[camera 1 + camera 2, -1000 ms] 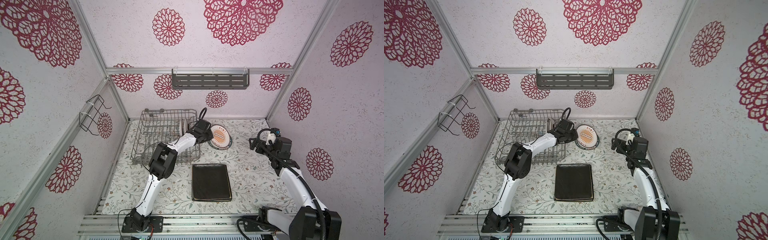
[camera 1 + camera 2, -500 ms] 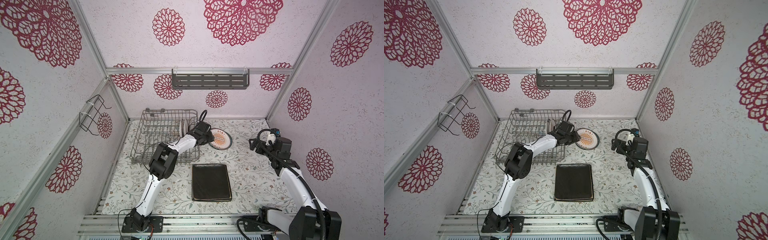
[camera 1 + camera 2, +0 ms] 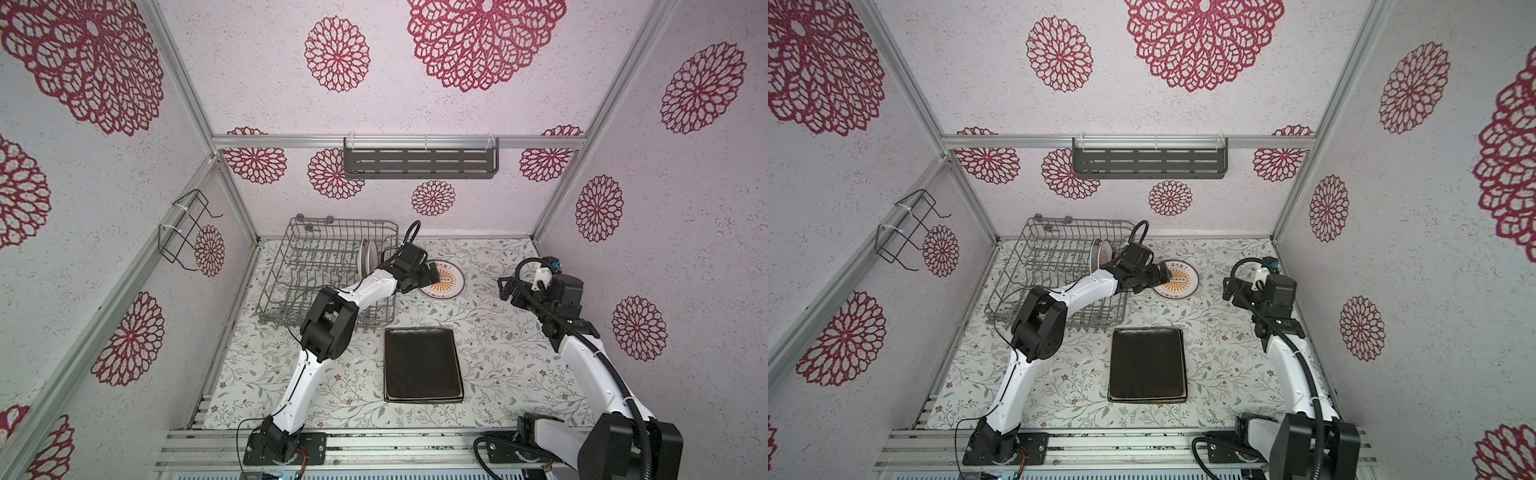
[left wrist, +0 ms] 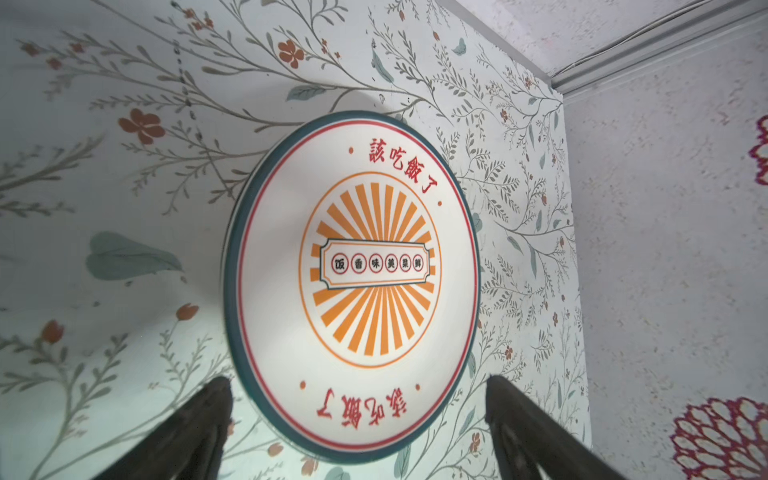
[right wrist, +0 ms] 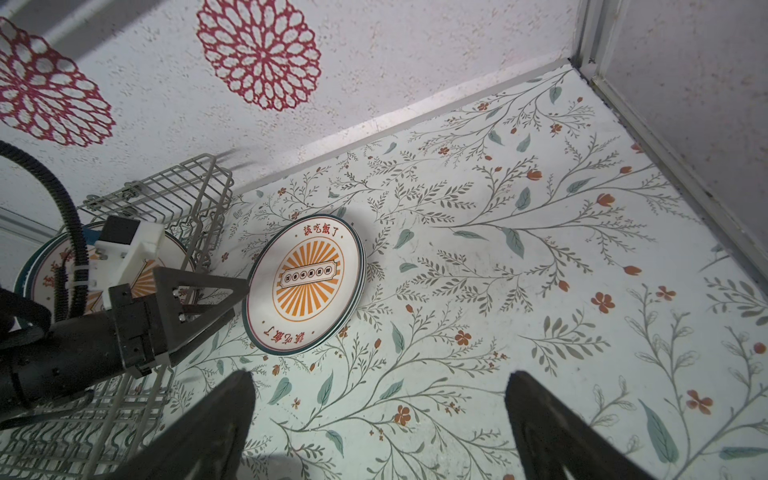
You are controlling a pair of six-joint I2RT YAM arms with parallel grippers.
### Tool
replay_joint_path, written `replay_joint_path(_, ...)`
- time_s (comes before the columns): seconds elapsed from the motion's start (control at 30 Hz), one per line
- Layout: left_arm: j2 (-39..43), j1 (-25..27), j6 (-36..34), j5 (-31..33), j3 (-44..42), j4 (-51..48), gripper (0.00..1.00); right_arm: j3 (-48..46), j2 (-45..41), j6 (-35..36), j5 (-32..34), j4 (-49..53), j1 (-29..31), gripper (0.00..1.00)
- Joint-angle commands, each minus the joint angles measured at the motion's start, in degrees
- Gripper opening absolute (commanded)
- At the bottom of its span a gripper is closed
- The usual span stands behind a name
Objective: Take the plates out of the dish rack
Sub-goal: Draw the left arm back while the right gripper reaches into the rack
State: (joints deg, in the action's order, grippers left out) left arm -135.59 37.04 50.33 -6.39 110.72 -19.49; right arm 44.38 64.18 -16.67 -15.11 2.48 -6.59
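A round white plate (image 3: 444, 280) (image 4: 353, 266) with an orange sunburst, red lettering and a dark teal rim lies flat on the table right of the dish rack (image 3: 316, 266) (image 3: 1050, 266). It seems to rest on another like it. My left gripper (image 3: 430, 274) (image 4: 357, 381) hovers over its near edge, open, fingers apart on either side and holding nothing. More round plates (image 3: 368, 259) (image 5: 45, 266) stand upright in the rack's back right corner. A dark brown rectangular plate (image 3: 422, 363) tops a stack on the table. My right gripper (image 3: 505, 286) (image 5: 380, 374) is open and empty.
A grey slotted shelf (image 3: 419, 162) hangs on the back wall and a black wire holder (image 3: 185, 230) on the left wall. Walls close in the table (image 3: 498, 345) on three sides. The left arm reaches over the rack's right side.
My left gripper opened and let go of the round plate, which went from tilted in the grip to flat on the table. The right arm stayed still.
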Motion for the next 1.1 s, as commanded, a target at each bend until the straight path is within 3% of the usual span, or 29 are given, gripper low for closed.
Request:
replay_joint_path(0.0, 1.4, -0.1, -2.3, 1.3, 2.2, -2.6, 0.97, -0.2, -0.4, -1.2, -0.7, -1.4, -0.3, 0.97)
replay_joint_path(0.3, 11.2, -0.1, -8.1, 2.2, 2.0, -4.7, 0.97, 1.4, 1.3, 0.1, -7.0, -3.9, 2.5, 0.93)
replay_joint_path(0.43, 20.0, -0.1, -13.5, 1.5, -0.6, -2.4, 0.97, 3.4, 0.9, 5.5, -1.8, -5.7, 11.1, 0.92)
replay_joint_path(0.57, 31.4, -1.2, -20.0, 6.9, -5.0, -2.6, 0.97, 5.1, 2.1, 8.0, 0.6, -12.3, 21.0, 0.92)
replay_joint_path(0.87, 51.5, -15.1, -23.5, 11.9, -22.8, -8.0, 0.97, 10.6, 13.8, 16.0, 7.6, -26.9, 42.6, 0.92)
replay_joint_path(1.07, 58.5, -20.3, -27.5, 14.8, -29.1, -14.6, 0.98, 16.7, 26.5, 14.3, 11.3, -33.1, 48.0, 0.86)
